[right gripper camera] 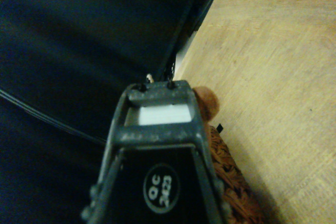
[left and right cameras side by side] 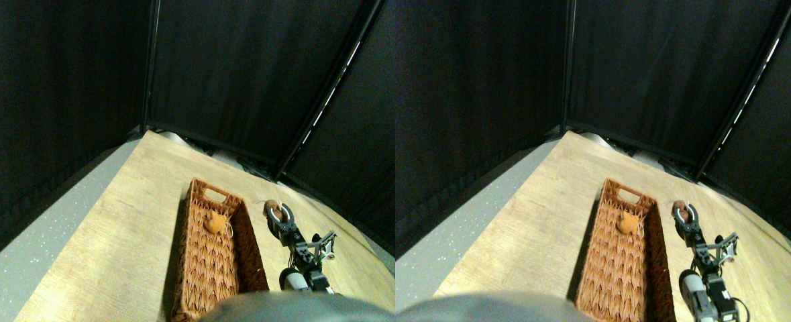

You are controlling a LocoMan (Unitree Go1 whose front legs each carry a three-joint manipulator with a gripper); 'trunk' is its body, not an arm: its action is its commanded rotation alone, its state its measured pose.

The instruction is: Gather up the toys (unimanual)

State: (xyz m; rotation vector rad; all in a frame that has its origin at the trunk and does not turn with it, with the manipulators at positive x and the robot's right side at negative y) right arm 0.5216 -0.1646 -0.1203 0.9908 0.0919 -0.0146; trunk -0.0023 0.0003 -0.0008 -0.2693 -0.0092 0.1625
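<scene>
Right gripper (left and right cameras side by side: pixel 280 213), jaws curved around a small brown plush toy (left and right cameras side by side: pixel 272 204) just beyond the basket's right wall, over the wooden tabletop (left and right cameras side by side: pixel 133 221); long woven basket (left and right cameras side by side: pixel 197 282) holds one orange plush toy (left and right cameras side by side: pixel 215 223) near its far handle end; arm reaches forward from lower right.

Long woven basket (left and right cameras side by side: pixel 208 268) lay lengthwise on wooden tabletop (left and right cameras side by side: pixel 120 248), cut-out handle at far end. One orange plush toy (left and right cameras side by side: pixel 215 223) rested inside, toward far end. Right gripper (left and right cameras side by side: pixel 280 213) hovered just right of basket, holding small brown toy (left and right cameras side by side: pixel 272 205) above tabletop. Black curtains (left and right cameras side by side: pixel 234 74) behind.
</scene>
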